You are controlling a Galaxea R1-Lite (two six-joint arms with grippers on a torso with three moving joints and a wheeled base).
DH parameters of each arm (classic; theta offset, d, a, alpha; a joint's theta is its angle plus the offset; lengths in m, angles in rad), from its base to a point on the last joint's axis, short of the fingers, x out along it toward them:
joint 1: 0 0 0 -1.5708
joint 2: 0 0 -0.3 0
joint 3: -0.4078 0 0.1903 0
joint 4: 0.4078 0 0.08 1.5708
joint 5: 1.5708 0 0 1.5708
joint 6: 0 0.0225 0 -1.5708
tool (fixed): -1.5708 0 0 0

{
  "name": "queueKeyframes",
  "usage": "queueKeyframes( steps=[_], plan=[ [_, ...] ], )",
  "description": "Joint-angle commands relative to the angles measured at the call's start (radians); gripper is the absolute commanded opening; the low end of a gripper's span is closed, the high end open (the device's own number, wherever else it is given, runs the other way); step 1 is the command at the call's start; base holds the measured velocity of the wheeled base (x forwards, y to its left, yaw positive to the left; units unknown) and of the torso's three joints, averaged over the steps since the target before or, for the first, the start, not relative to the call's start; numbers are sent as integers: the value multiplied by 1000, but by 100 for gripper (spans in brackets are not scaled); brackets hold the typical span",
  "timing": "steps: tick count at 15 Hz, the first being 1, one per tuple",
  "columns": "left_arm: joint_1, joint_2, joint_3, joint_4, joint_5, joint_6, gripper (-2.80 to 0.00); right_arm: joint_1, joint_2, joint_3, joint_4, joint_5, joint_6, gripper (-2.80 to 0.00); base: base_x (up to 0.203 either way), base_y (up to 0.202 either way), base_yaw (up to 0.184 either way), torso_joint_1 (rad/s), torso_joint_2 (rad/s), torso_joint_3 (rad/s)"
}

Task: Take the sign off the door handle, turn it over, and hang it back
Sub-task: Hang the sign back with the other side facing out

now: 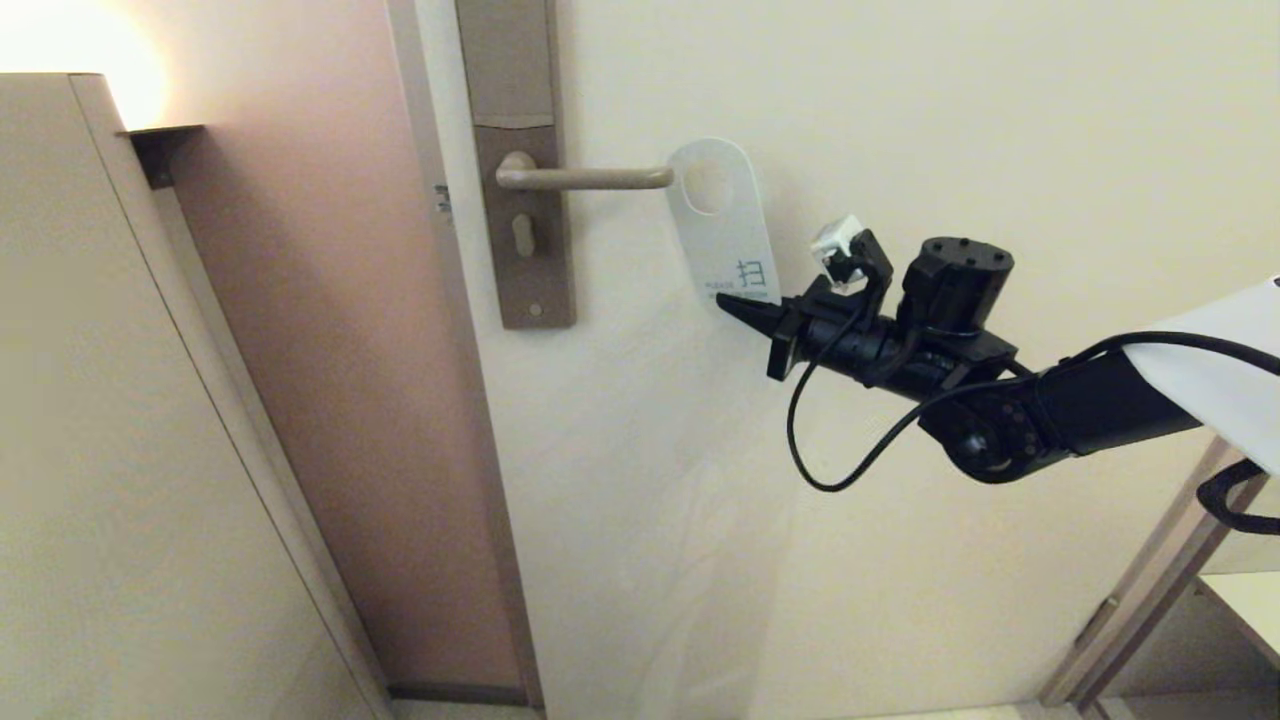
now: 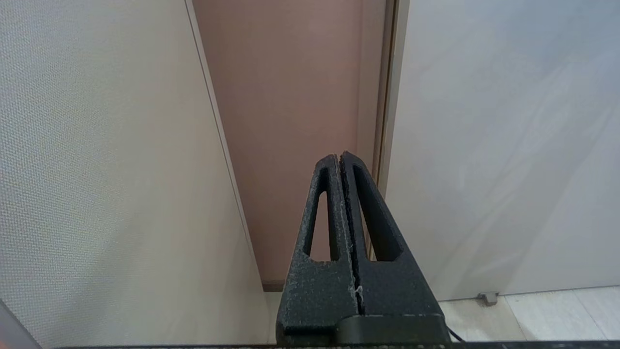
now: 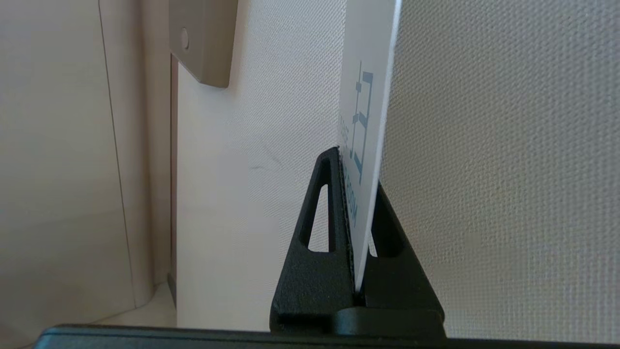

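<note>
The sign [image 1: 725,245] shows its white face with blue lettering and stands slightly tilted against the door. Its oval hole is just right of the rounded tip of the door handle [image 1: 590,179], and no part of the lever shows through it. My right gripper [image 1: 725,303] reaches in from the right and is shut on the sign's lower edge. In the right wrist view the card [image 3: 368,72] rises edge-on from between the black fingers of the right gripper [image 3: 356,169]. My left gripper [image 2: 340,156] is shut and empty, held back from the door.
The brown backplate [image 1: 520,200] carries the lever and a keyhole; its lower corner [image 3: 203,39] shows in the right wrist view. A beige wall panel [image 1: 150,450] stands out on the left. A black cable [image 1: 830,440] loops below the right wrist.
</note>
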Motion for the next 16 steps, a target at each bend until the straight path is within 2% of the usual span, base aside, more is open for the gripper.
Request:
queueKeyframes(
  steps=[1, 16],
  plan=[
    [0, 0, 0, 0, 0, 0, -280, 4, 7, -11, -6, 6, -1, -280, 0, 0, 0, 0, 0, 0],
    [0, 0, 0, 0, 0, 0, -280, 68, -32, -16, -7, 5, -16, -280, 0, 0, 0, 0, 0, 0]
  ],
)
